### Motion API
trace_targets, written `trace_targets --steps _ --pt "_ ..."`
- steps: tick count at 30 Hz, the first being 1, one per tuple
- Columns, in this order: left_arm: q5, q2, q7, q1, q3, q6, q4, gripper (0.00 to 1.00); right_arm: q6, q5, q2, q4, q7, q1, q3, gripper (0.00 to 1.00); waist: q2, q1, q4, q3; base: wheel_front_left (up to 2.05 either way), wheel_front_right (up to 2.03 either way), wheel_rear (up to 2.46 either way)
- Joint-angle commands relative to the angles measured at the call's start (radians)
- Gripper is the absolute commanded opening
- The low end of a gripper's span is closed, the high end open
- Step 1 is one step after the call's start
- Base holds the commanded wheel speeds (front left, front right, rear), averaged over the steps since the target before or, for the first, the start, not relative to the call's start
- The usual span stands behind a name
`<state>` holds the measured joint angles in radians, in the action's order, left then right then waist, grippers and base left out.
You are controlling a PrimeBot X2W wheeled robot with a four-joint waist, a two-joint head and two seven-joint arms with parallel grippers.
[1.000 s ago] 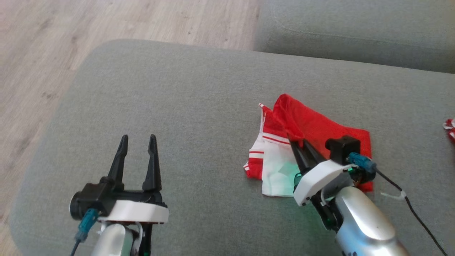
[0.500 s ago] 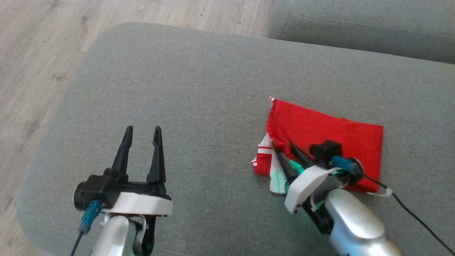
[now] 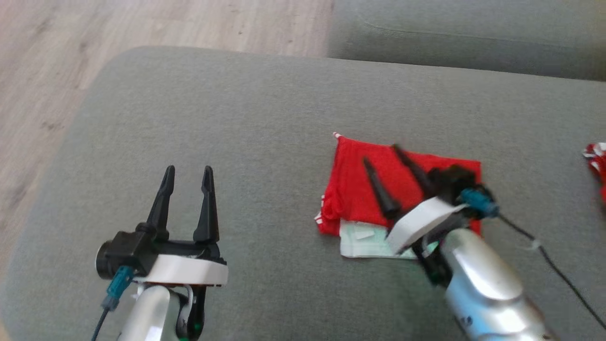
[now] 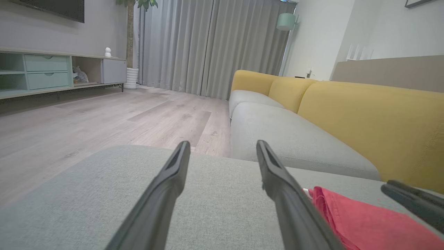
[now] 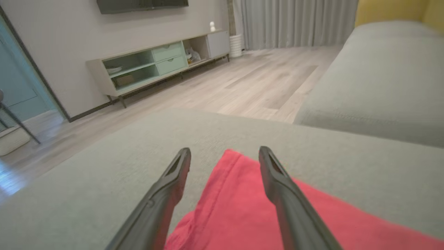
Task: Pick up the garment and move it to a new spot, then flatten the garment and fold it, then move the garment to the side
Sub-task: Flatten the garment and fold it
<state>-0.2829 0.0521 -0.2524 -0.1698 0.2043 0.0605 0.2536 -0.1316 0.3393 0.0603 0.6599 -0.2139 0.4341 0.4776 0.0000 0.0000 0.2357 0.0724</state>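
Red garment point(image 3: 352, 189) flat on cushion point(image 3: 236, 118), long axis left-right; right end effector point(image 3: 380, 154) spread over it; left end effector point(image 3: 188, 168) spread.

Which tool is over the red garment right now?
The right tool, fingers spread above the folded red garment; the left tool is over bare grey cushion.

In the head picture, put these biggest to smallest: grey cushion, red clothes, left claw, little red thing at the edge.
1. grey cushion, by far.
2. red garment and left gripper: about alike, and the gripper is nearer the camera, so unranked.
3. little red thing at the right edge, partly cut off.
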Motion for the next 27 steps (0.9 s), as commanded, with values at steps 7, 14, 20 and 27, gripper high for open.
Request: trace_targets --steps 7,14,20,27 --pt "-0.004 0.008 -0.009 -0.029 -0.043 -0.006 -0.052 1.00 0.001 -0.228 -0.010 -0.115 -0.041 -0.014 -0.307 1.00 0.0000 0.0000 -0.096 -0.010 0.00 0.00 0.00" --pt "-0.004 0.005 -0.009 -0.015 -0.068 -0.007 -0.068 1.00 0.001 -0.336 -0.010 -0.311 -0.046 -0.141 -0.495 1.00 0.0000 0.0000 -0.177 -0.011 0.00 0.00 0.00" --pt "-0.007 0.002 -0.009 0.012 -0.110 -0.006 -0.086 1.00 0.001 -0.307 -0.010 -0.399 -0.047 -0.243 -0.509 1.00 0.0000 0.0000 -0.231 -0.010 0.00 0.00 0.00" --pt "0.007 -0.001 -0.009 0.051 -0.126 0.008 -0.075 1.00 0.001 -0.287 -0.010 -0.426 -0.047 -0.301 -0.481 1.00 0.0000 0.0000 -0.249 -0.016 0.00 0.00 0.00"
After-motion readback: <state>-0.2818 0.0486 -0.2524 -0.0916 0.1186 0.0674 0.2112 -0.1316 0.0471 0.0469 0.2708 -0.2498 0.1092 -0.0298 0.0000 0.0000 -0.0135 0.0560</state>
